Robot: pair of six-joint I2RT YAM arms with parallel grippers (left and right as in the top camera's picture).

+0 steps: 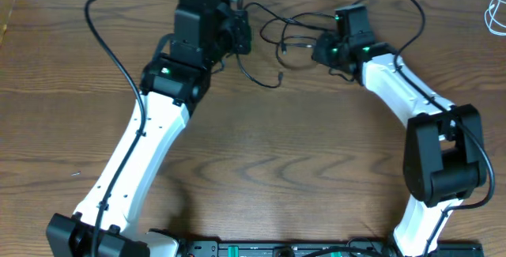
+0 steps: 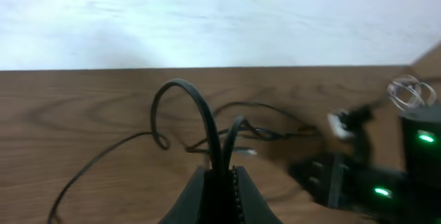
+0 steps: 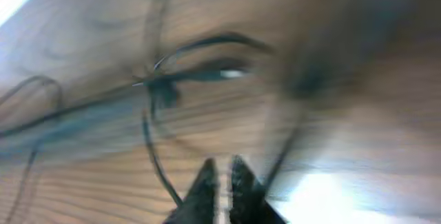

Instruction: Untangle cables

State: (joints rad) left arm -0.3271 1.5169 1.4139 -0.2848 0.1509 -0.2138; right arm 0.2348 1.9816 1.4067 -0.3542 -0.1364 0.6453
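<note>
- The black cables (image 2: 182, 82) lie in a loose tangle on the bench (image 1: 261, 154), near the middle of its far edge and between the two hands.
- One black strand is gripped by the closed left hand (image 2: 222, 174). The strand rises from the fingers in a tall arch and drops back to the bench. It is judged to be held raised so that its crossings with the other strands are exposed.
- The right hand (image 3: 222, 176) is closed, low over the bench on the opposite side of the tangle. Its wrist view is blurred. A thin strand runs up to the fingers, but it cannot be told whether anything is caught between them.
- The hands are set on opposing sides of the tangle. This placement is judged to allow the strands to be drawn apart along the far edge.
- A white cable (image 1: 496, 12) is coiled at the far right corner of the bench, well apart from the black tangle.
</note>
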